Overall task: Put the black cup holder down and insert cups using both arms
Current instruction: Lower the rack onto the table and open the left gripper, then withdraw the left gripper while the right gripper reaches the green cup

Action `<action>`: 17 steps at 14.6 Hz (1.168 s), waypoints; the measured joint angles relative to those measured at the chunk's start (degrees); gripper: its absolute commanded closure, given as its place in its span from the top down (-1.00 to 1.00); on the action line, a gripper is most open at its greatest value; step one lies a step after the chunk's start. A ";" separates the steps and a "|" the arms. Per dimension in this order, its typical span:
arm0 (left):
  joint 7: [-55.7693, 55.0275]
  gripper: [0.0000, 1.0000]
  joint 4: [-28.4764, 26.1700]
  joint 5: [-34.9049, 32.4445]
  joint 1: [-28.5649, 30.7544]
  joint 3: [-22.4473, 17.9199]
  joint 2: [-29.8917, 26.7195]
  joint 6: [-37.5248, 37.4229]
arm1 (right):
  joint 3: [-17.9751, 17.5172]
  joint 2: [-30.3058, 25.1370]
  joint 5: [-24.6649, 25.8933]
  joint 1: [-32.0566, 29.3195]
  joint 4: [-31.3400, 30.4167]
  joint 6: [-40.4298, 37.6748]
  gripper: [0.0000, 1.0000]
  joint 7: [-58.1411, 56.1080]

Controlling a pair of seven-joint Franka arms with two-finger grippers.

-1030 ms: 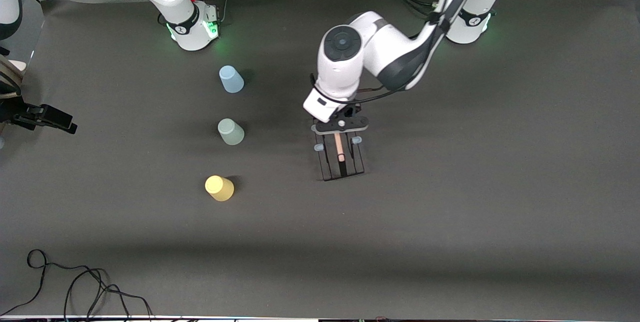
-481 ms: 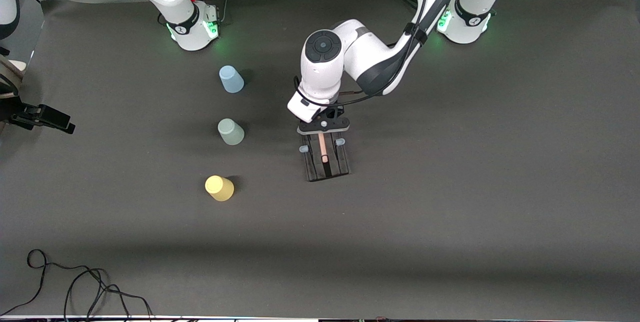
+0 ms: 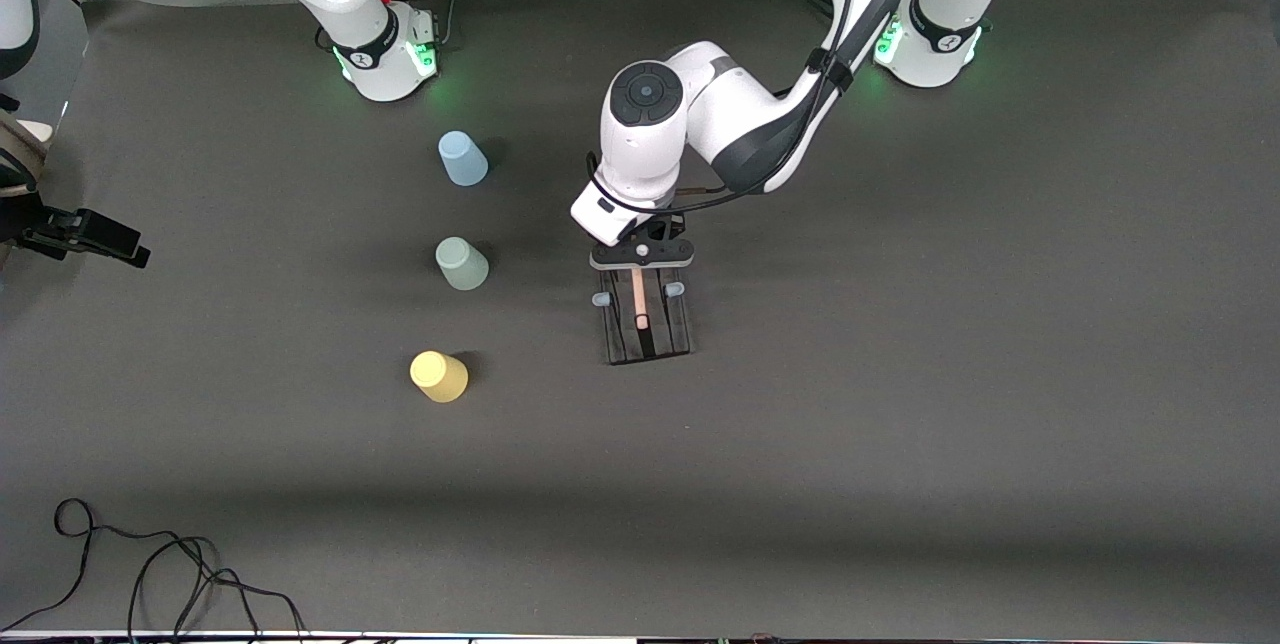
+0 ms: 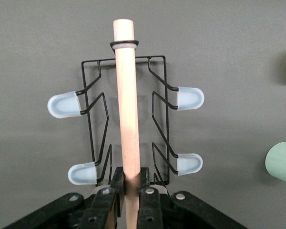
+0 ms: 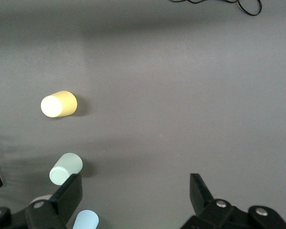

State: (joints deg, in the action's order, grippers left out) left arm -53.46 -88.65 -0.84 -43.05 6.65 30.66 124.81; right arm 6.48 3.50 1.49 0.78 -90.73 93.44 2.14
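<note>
Left wrist view: left claw clamps black cup holder handle.

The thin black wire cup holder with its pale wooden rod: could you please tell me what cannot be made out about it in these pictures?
- Thin black wire cup holder, front view: the end toward the robots' bases is hidden under the left gripper.
- Left wrist view: the pale wooden rod runs between the shut jaws; its gripped end is cut off by the picture's edge.
- Whether its base touches the table: no view tells.
</note>
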 measured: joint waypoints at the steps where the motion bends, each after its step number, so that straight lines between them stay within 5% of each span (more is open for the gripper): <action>1: 0.00 -1.00 0.07 0.02 0.00 -0.08 0.18 0.13 | 0.00 0.00 0.00 0.00 0.00 0.00 1.00 0.00; 5: -0.03 -1.00 0.71 1.61 0.54 -0.74 1.17 0.62 | 0.00 0.00 0.00 0.00 0.00 0.00 1.00 0.00; 6: -0.01 -0.60 0.70 2.00 0.79 -0.76 1.19 0.62 | 0.00 0.00 0.00 0.00 0.00 0.00 1.00 0.00; 7: 0.01 0.98 0.70 2.22 0.85 -0.76 1.20 0.62 | 0.00 0.00 0.00 0.00 0.00 -0.02 1.00 0.00; 13: 0.32 1.00 3.34 2.05 0.96 -1.00 1.84 0.37 | -0.03 0.00 0.00 0.08 -0.28 -0.44 1.00 0.00; 17: 7.35 1.00 13.44 2.04 5.59 -1.18 -0.01 -15.50 | -0.22 -0.16 -0.68 0.21 -1.66 -0.70 1.00 0.16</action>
State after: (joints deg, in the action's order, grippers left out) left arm -46.11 -75.21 1.20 -37.46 5.48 30.65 109.31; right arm 6.25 3.33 0.81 0.99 -92.38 92.74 2.30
